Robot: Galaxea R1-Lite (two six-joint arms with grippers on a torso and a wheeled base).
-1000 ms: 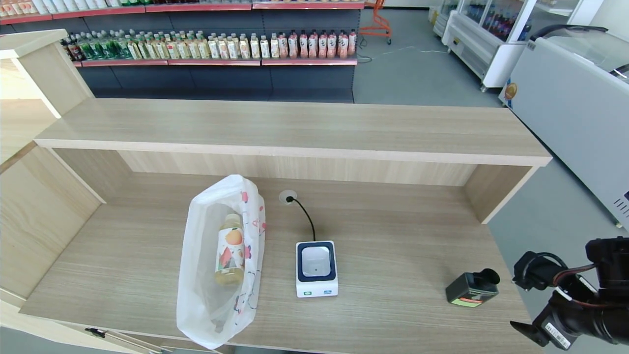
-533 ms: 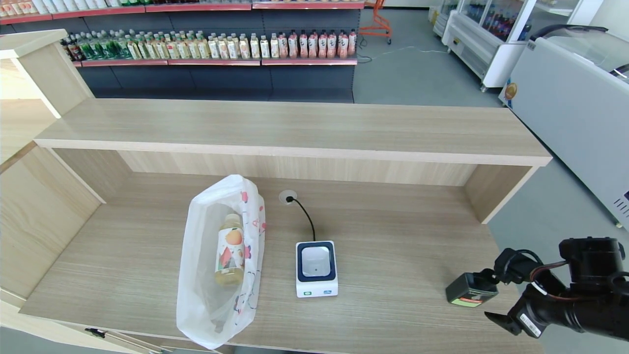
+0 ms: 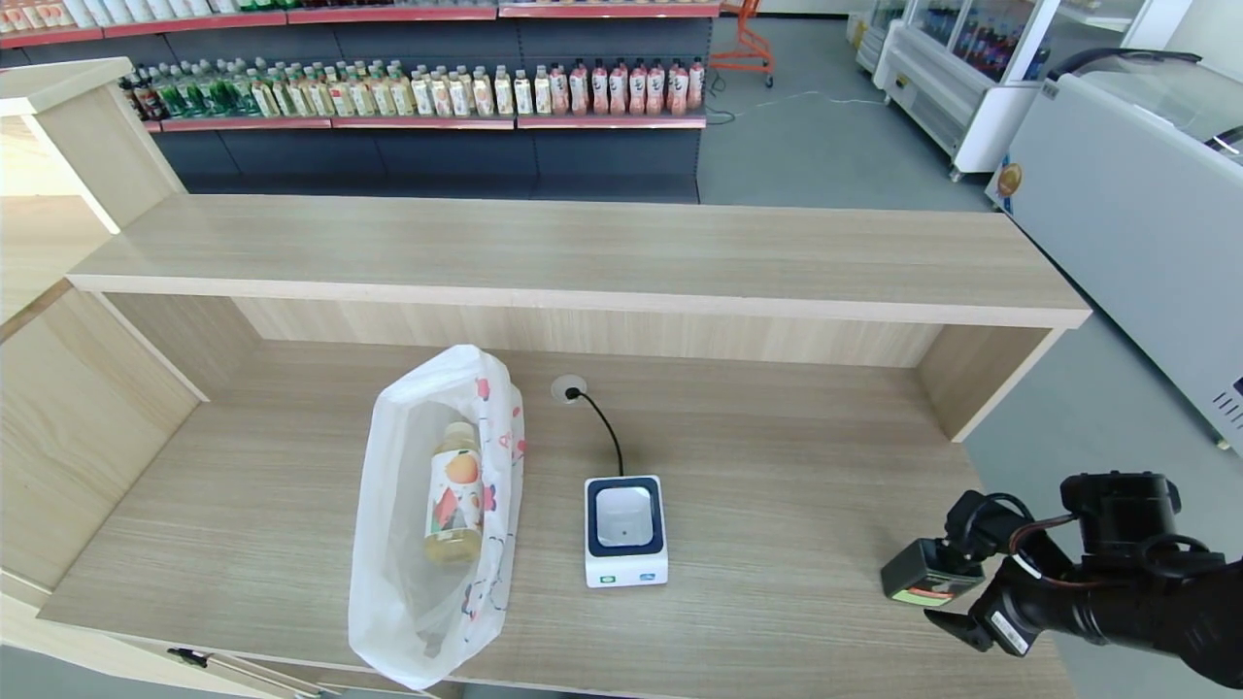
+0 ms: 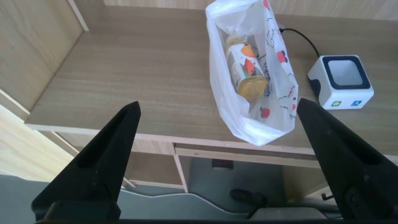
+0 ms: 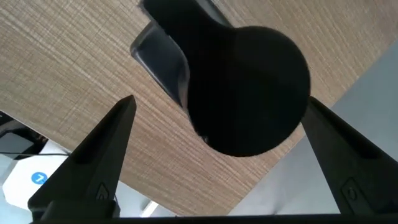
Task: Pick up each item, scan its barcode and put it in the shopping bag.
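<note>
At the counter's [image 3: 777, 437] near right edge, the right gripper [image 3: 959, 570] straddles the black item [image 3: 927, 575], jaws wide, not clenched; the left gripper [image 4: 217, 106] is released too.

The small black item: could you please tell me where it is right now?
In the head view, the small black item lies near the right end of the counter, well right of the scanner, with the open right claw close beside it.

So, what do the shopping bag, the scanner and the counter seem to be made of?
Shopping bag: thin plastic film, translucent white, crinkled; the bottle shows through.
Scanner: probably hard plastic, white body, glossy dark window.
Counter: wood-grain surface, matte, possibly laminate rather than solid wood.
</note>
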